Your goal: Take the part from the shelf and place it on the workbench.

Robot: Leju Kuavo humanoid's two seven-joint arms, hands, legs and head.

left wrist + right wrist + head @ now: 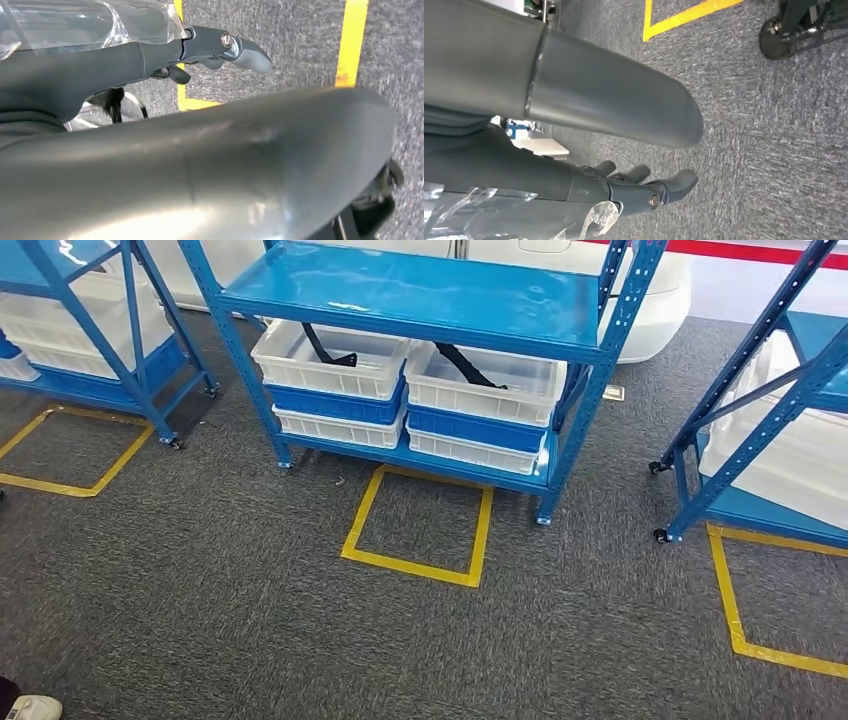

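So both hands hang empty, left hand [220,50] and right hand [644,187], fingers apart. Black part [468,367] sits in a white bin [485,385] on the blue shelf [420,295], lower level.

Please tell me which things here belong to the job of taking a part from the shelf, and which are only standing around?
For the job:
middle shelf
left white bin with black part
right white bin with black part

Standing around:
left shelf
right shelf
yellow floor square
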